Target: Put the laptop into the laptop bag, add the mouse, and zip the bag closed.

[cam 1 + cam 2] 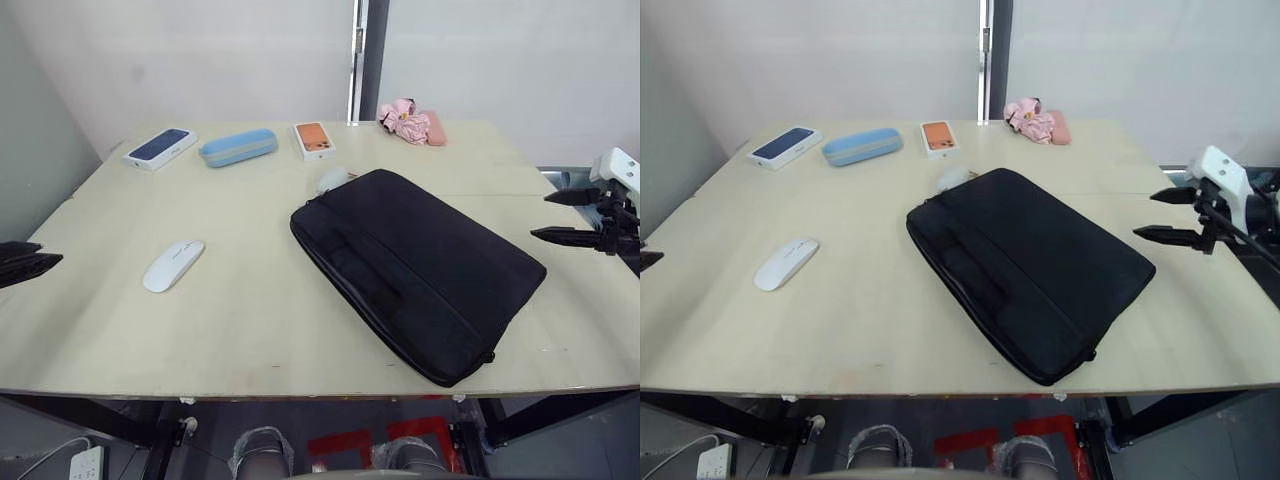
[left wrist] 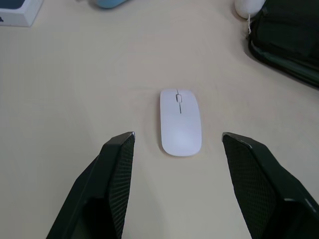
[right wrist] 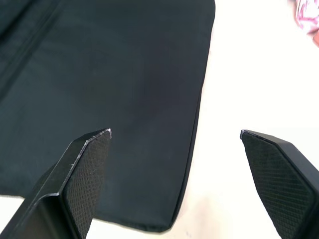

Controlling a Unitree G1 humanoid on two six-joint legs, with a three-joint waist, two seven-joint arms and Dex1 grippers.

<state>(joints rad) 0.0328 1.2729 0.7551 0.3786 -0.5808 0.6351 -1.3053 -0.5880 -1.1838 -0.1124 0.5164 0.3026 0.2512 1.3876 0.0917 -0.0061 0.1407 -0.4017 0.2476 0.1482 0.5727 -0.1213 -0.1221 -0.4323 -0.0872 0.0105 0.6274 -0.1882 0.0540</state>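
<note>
Left claw (image 2: 178,137) part open, empty — mouse (image 2: 180,122) just ahead, right claw (image 3: 175,134) spread, empty — over laptop bag (image 3: 99,89)

A phone box (image 1: 160,147), blue case (image 1: 238,147), orange-pictured box (image 1: 314,140) and pink cloth bundle (image 1: 411,122) line the table's (image 1: 250,320) far edge.

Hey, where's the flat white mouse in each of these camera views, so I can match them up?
Left eye view: the mouse lies on the table's left half, left of the laptop bag.
Right eye view: same spot, mouse left of the bag.
Left wrist view: mouse ahead of the open left gripper.
Right wrist view: not in it.
Shared landmark: the black bag.
</note>
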